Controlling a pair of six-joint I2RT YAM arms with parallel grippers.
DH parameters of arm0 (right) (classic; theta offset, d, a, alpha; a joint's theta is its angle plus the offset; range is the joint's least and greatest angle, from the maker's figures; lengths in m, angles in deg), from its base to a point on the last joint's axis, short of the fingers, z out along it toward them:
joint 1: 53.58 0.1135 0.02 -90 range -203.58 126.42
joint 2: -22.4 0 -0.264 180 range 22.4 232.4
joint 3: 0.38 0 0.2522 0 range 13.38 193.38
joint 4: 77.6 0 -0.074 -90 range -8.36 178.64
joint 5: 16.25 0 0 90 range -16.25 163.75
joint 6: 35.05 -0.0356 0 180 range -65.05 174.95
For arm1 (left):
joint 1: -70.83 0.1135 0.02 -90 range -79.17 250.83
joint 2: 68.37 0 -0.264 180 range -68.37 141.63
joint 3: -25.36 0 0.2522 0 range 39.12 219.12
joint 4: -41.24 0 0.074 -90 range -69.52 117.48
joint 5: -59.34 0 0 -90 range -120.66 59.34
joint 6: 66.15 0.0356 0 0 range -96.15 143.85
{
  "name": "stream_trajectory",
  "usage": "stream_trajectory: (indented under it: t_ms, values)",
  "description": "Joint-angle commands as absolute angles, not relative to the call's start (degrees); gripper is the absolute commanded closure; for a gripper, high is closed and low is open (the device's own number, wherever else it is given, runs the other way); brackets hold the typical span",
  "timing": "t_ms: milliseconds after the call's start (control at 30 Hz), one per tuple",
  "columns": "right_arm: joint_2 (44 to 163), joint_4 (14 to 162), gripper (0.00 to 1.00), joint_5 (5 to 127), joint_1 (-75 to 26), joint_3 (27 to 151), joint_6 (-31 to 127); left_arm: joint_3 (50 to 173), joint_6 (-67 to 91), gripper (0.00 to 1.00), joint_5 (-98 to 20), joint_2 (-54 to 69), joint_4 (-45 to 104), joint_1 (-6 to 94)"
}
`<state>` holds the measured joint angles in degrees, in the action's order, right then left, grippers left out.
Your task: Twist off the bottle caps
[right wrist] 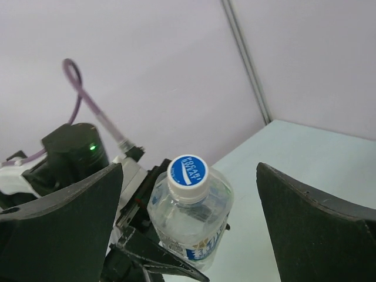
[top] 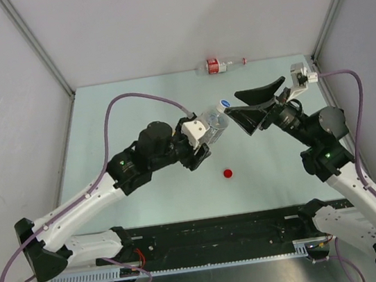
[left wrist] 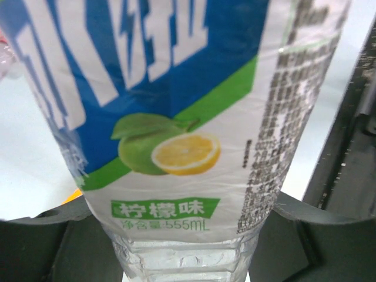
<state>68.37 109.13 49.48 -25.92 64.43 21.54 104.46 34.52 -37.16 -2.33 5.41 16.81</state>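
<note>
Left tool (top: 204, 139) clamps the short clear bottle (top: 214, 125); right tool (top: 240, 103) stands wide apart facing its blue cap (right wrist: 187, 171), not touching

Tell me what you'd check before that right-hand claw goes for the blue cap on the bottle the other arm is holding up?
1. Bottle gripped: left gripper is closed on the short clear bottle. Ok.
2. Blue cap seated on the bottle's neck, ready to unscrew. Ok.
3. Right gripper jaws wide open. Ok.
4. Cap lined up between the right fingers: centred in the wrist view. Ok.
5. Fingers far enough forward to close on the cap. Not yet.
6. Red cap lies on the table, apart from both arms. Ok.
</note>
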Motion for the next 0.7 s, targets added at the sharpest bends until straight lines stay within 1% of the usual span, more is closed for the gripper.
stream_trajectory:
  t_ms: [0,133,233,333,500,667]
  values:
    - [69.9,106.5,0.01,54.3,-25.8,65.9,19.9,104.2,36.9,0.94,-20.7,-3.1,6.4,13.8]
    - [71.9,101.7,0.01,57.4,-24.7,68.0,20.1,104.0,38.4,0.95,-8.4,-1.7,6.2,10.0]
    - [72.7,99.0,0.01,60.0,-23.5,69.0,20.6,104.0,38.7,0.96,-2.1,-0.4,6.1,8.2]
    - [73.1,97.5,0.03,61.6,-22.8,69.5,20.6,104.2,39.0,0.97,2.5,1.0,6.0,7.0]
    - [73.8,96.7,0.08,62.3,-21.5,69.5,20.4,104.6,39.4,0.98,7.7,3.2,5.4,5.5]
    - [74.7,96.5,0.14,63.5,-20.3,69.5,20.3,104.7,39.5,0.99,9.1,3.9,5.2,5.0]
